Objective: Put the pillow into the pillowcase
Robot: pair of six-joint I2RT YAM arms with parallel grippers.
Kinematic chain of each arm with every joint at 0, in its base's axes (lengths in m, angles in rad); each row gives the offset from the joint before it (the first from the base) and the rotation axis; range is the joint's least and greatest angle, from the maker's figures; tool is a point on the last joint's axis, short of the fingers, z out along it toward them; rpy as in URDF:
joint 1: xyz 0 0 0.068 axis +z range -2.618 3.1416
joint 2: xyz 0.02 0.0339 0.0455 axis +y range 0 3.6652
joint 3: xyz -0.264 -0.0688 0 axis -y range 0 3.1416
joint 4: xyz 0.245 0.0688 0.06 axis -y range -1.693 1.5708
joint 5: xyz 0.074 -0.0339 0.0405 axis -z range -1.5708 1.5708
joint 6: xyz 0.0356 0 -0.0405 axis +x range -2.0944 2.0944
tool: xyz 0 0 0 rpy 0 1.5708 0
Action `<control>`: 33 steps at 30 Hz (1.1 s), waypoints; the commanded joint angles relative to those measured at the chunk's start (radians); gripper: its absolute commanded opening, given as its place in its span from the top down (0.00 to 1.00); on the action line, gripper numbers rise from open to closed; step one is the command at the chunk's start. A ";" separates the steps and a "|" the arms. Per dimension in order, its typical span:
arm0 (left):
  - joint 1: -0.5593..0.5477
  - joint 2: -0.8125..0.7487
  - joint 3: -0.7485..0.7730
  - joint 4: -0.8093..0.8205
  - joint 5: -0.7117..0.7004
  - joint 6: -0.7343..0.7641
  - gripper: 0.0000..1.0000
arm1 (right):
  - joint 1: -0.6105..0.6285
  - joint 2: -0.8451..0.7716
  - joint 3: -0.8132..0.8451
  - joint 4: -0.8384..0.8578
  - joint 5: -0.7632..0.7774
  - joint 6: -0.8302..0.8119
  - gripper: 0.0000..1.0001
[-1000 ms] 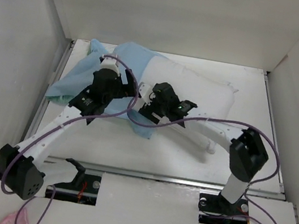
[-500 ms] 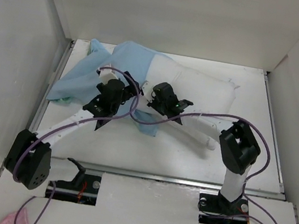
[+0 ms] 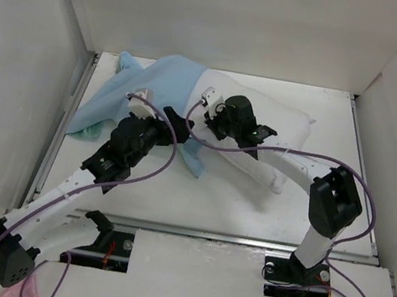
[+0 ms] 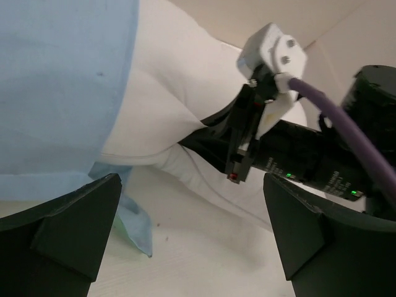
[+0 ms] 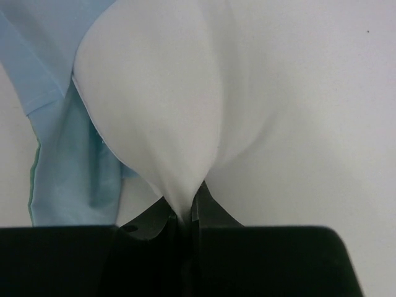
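Since the earlier overhead pictures the right gripper (image 5: 185, 216) has been carried a little toward the far edge of the white table (image 3: 234, 208). The left gripper (image 4: 190, 204) has been raised a little, still open above the blue cloth. The plump white rectangular pillow (image 3: 271, 123) is lying across the far half of the table, its right end near the far-right corner. Its left end is overlapped by the thin light-blue pillowcase (image 3: 156, 80), which is spread toward the far-left corner with a strip of its mint-green face showing at the left edge. In the right wrist view the jaws are seen closed, with a fold of the pillow's white fabric pinched between them. In the left wrist view the fingers are seen spread wide with nothing between them, aimed at the place where blue cloth meets pillow. Whether the covered end is truly inside the opening or merely under a flap cannot be told. Judged from this, insertion is only begun: most of the pillow is uncovered. The hem is probably to be regripped by the left gripper so that the pillow can be pushed in against it.
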 commanded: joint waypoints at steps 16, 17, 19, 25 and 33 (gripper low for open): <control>0.000 0.457 0.121 -0.256 -0.369 -0.166 0.02 | 0.011 -0.052 0.139 -0.006 -0.093 0.160 1.00; 0.000 0.475 0.138 -0.256 -0.387 -0.166 0.02 | 0.011 -0.052 0.130 -0.006 -0.112 0.160 1.00; 0.000 0.544 0.207 -0.256 -0.429 -0.176 0.04 | 0.011 -0.061 0.130 -0.006 -0.132 0.160 1.00; 0.000 0.719 0.395 -0.291 -0.403 -0.109 1.00 | 0.011 -0.072 0.073 0.107 -0.247 0.177 1.00; -0.213 0.441 0.351 -0.195 -0.045 0.167 1.00 | 0.011 0.063 0.148 0.426 -0.327 0.312 1.00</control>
